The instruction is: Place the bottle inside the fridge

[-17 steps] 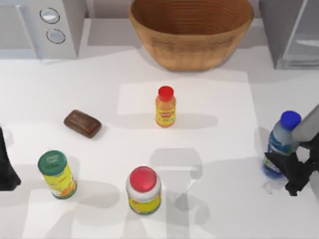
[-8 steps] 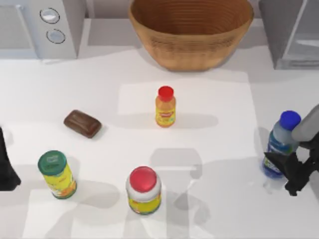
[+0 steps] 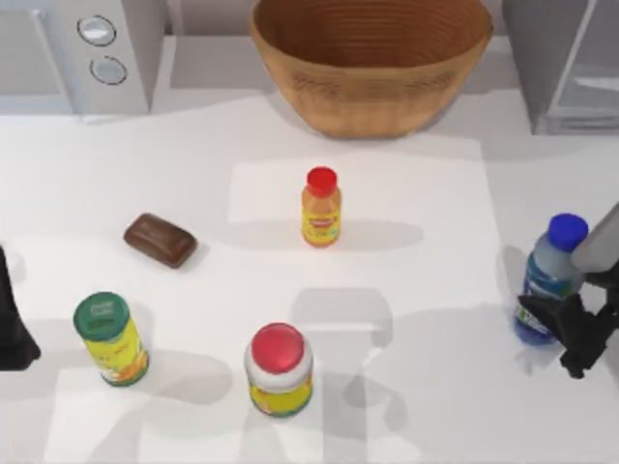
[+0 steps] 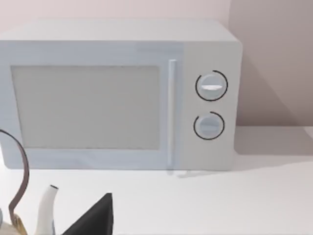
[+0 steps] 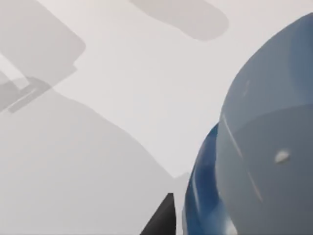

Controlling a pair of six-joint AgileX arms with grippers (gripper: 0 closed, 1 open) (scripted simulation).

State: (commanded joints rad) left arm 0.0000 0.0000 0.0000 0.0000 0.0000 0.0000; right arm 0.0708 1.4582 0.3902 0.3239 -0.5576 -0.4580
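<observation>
- Right pincer (image 3: 559,329) at the tabletop's (image 3: 435,290) right edge, closed around the lower body of the bottle (image 3: 549,280).
- Bottle upright, blue cap on top, blue-green label just above the black fingers (image 3: 535,314); one finger shows on its left flank, the rest of the pincer on its right.
- Cannot tell whether the bottle's base touches the tabletop.
- Right wrist view: bottle's clear body and blue label band (image 5: 254,161) very close, a black fingertip (image 5: 161,220) just beside the label, white tabletop with grey shadows behind.
- Fridge (image 3: 566,63) at the far right corner, grey, pale door panel; well apart from the bottle.
- Left arm (image 3: 12,319) parked at the left edge; cannot tell its pincer state.
- Left wrist view: microwave (image 4: 122,93) with two round knobs, door shut; a black finger tip (image 4: 95,220) and part of a kettle (image 4: 29,215) in the near corner.
- Other items on the tabletop: wicker basket (image 3: 372,58) far centre, small orange bottle (image 3: 321,208) centre, brown bar (image 3: 161,240) left of it, green-lidded can (image 3: 111,338) near left, red-lidded jar (image 3: 279,369) near centre.
</observation>
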